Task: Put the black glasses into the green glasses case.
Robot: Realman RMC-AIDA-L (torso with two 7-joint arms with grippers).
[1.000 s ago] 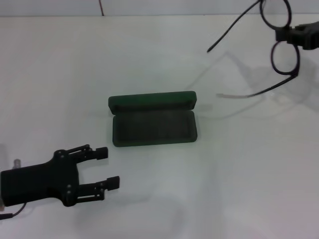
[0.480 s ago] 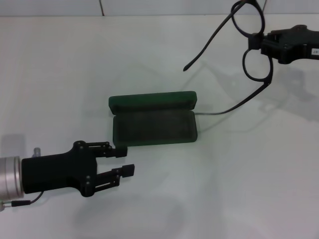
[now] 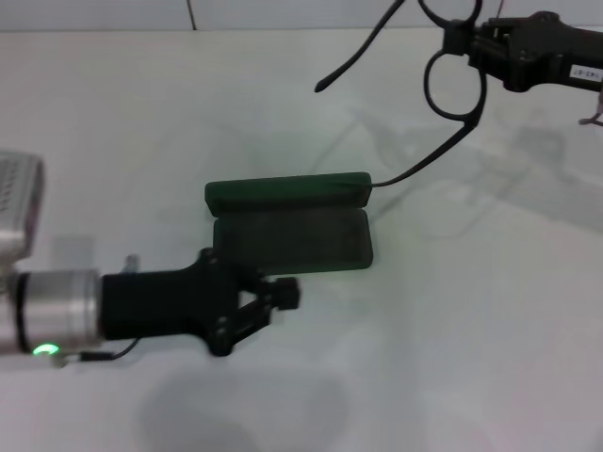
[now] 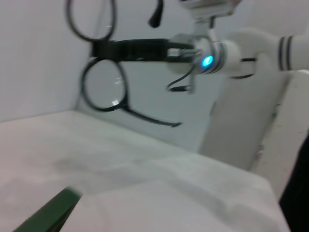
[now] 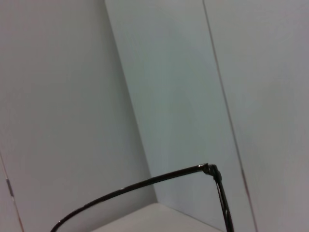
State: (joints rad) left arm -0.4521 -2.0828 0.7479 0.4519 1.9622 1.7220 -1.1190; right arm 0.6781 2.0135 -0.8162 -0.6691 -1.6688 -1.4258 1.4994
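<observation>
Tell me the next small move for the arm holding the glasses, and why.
Probably carry the black glasses toward the robot's left and lower them over the green glasses case. The right tool holds them at the bridge, in the air beyond the case's right end; the case lies open, its tray bare.

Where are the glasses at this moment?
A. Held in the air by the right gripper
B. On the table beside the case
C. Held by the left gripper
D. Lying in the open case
A. The right gripper holds the glasses by the bridge, off the table, beyond the open case; the left gripper holds nothing.
</observation>
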